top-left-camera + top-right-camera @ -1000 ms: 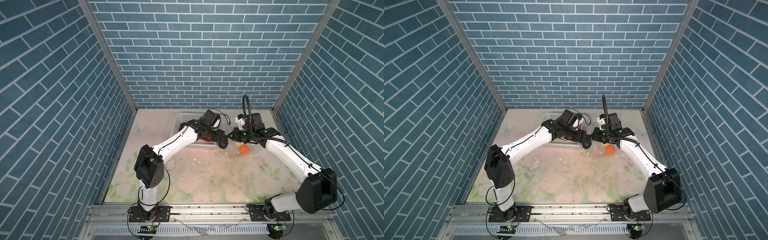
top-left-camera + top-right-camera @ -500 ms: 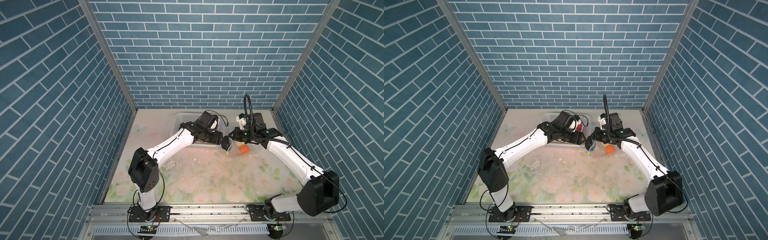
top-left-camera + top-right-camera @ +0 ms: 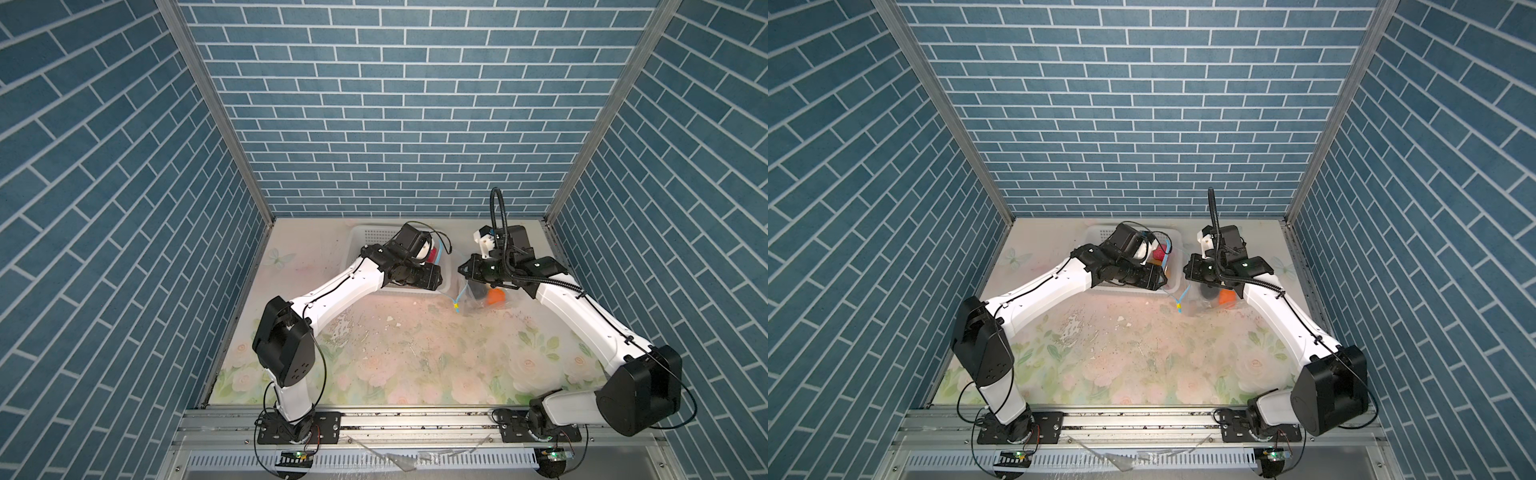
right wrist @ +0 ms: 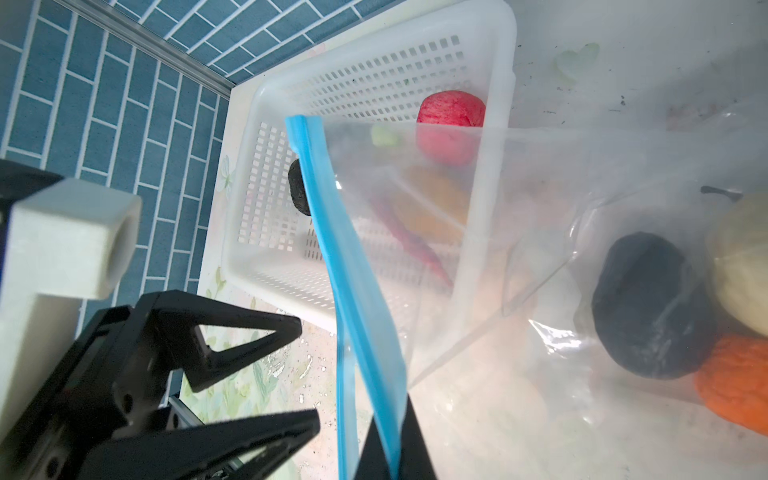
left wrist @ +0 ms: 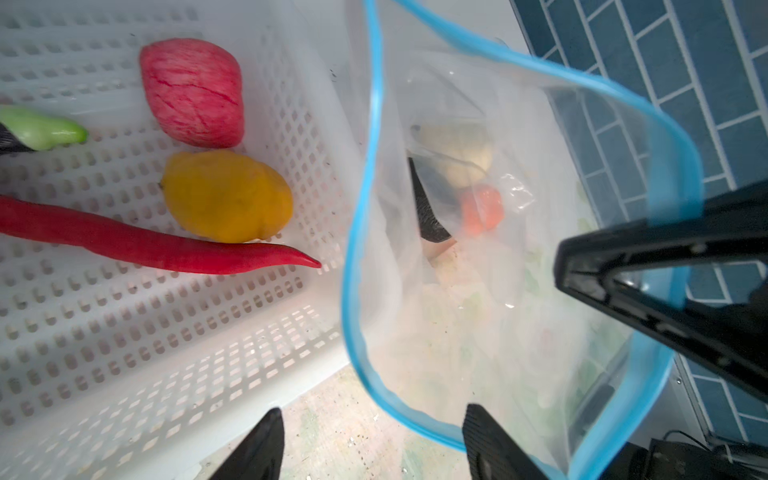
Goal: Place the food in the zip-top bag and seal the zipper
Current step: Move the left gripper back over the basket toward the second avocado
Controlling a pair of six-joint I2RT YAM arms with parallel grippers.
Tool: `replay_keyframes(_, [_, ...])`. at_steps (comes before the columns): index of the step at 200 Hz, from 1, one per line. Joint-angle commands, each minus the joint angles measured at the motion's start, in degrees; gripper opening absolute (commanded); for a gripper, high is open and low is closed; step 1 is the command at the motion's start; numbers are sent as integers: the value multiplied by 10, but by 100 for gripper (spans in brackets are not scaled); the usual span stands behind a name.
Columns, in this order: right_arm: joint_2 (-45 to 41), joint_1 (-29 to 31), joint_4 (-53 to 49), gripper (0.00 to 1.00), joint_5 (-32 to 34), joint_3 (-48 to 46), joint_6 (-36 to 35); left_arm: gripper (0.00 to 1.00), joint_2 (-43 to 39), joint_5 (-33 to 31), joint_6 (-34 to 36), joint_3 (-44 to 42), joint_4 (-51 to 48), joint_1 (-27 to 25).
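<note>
1. Meanwhile, pink piece (image 5: 191, 91), yellow-orange piece (image 5: 226, 195) and red chilli (image 5: 145, 245) lie in the white basket (image 5: 166, 353).
2. My left gripper (image 5: 374, 440) hovers between basket and bag, jaws apart, empty.
3. My right gripper (image 5: 590, 266) pinches the zipper (image 4: 353, 291) of the zip-top bag (image 5: 478, 332); black lump (image 4: 648, 303), cream piece (image 4: 744, 266), orange piece (image 4: 735, 378) sit inside.

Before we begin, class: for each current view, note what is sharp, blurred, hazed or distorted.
Both top views: brick walls splay outward, zip-top bag small, faint. Left wrist view: red chilli crisp, orange piece inside the bag hazed. Right wrist view: close zipper smeared, basket milky behind the film.
</note>
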Motion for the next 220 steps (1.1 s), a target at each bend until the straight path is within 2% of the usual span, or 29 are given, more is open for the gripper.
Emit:
replay_keyframes(1, [-19, -1, 4, 0, 6, 7, 6, 72, -19, -73, -13, 18, -55, 29])
replay_keyframes(65, [-16, -1, 22, 0, -9, -5, 9, 82, 44, -202, -78, 74, -131, 119])
replay_keyframes(98, [-9, -1, 31, 0, -21, -2, 11, 84, 111, -233, -111, 123, -133, 146])
replay_keyframes(111, [-6, -1, 31, 0, -24, -1, 11, 82, 149, -226, -89, 150, -125, 153])
replay_keyframes(139, [-8, -1, 31, 0, -22, -5, 9, 81, 243, -270, -67, 262, -217, 168])
replay_keyframes(167, [-2, -1, 36, 0, -24, -7, 9, 80, 296, -304, -54, 327, -252, 172])
replay_keyframes(185, [4, -1, 35, 0, -27, -4, 8, 80, 318, -327, -53, 354, -269, 174])
replay_keyframes(220, [11, -1, 39, 0, -33, -1, 8, 78, 342, -317, -54, 365, -268, 179])
